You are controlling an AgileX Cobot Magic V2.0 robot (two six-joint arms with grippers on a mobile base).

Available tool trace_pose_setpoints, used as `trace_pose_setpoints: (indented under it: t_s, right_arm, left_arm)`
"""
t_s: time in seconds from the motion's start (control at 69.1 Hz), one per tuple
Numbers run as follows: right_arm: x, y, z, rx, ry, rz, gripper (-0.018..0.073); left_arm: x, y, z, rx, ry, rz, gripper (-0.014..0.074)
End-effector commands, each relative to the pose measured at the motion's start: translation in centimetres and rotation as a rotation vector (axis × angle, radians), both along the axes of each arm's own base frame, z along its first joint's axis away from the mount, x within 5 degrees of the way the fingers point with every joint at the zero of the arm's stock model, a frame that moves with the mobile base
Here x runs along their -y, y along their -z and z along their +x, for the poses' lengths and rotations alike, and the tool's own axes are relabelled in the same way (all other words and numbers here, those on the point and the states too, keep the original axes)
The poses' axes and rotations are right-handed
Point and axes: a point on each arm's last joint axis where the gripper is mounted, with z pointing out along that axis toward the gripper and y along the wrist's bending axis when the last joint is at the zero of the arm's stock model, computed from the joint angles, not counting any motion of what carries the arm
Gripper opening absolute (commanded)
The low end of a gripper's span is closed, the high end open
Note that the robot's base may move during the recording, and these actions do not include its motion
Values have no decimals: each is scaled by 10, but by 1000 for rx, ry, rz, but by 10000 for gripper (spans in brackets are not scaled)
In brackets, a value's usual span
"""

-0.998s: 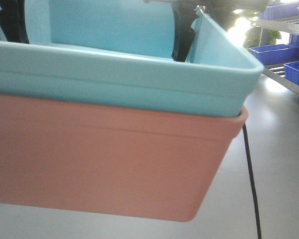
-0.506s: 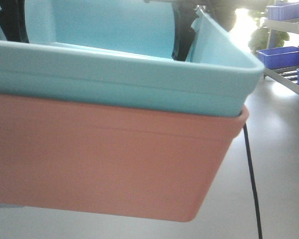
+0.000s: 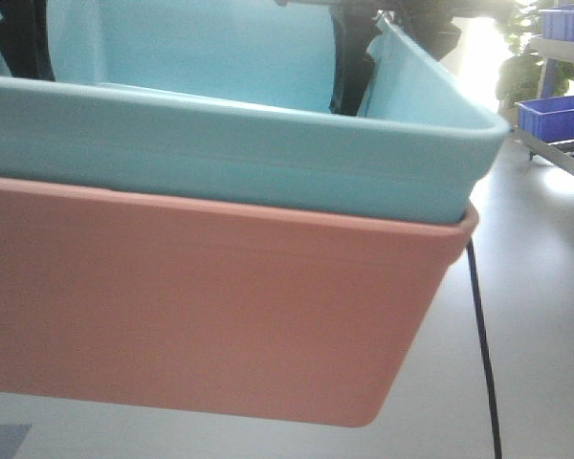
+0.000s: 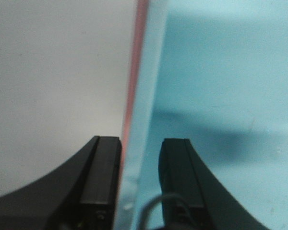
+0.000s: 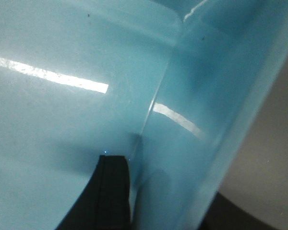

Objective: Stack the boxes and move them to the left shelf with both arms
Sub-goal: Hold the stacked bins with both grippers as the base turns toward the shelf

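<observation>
my left gripper (image 4: 141, 141) clamps the walls of the salmon-pink rectangular plastic bin (image 3: 201, 306) and the light sky-blue rectangular plastic bin (image 3: 220, 143) nested inside it, held aloft. my right gripper (image 5: 168, 182) clamps the opposite blue wall. likely light, stiff, slick: grip under the rims.

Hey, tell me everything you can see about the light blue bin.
The light blue bin is smooth, glossy plastic with a rolled rim, rectangular and empty as far as visible. It sits nested inside the salmon-pink bin, rim above rim, both held off the floor. The left gripper pinches one side wall, the right gripper the opposite one.
</observation>
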Motion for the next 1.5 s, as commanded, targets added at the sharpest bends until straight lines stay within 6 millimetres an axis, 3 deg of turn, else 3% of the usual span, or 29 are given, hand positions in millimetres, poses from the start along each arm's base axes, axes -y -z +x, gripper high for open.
trace_pose_setpoints:
  t_s: [0.0, 1.49]
  right_arm:
    - [3, -31, 7, 195, 4, 72, 48]
    - [3, -31, 7, 195, 4, 72, 48]
  left_arm:
    - [13, -33, -16, 90, 110, -185, -3]
    - [13, -33, -16, 90, 110, -185, -3]
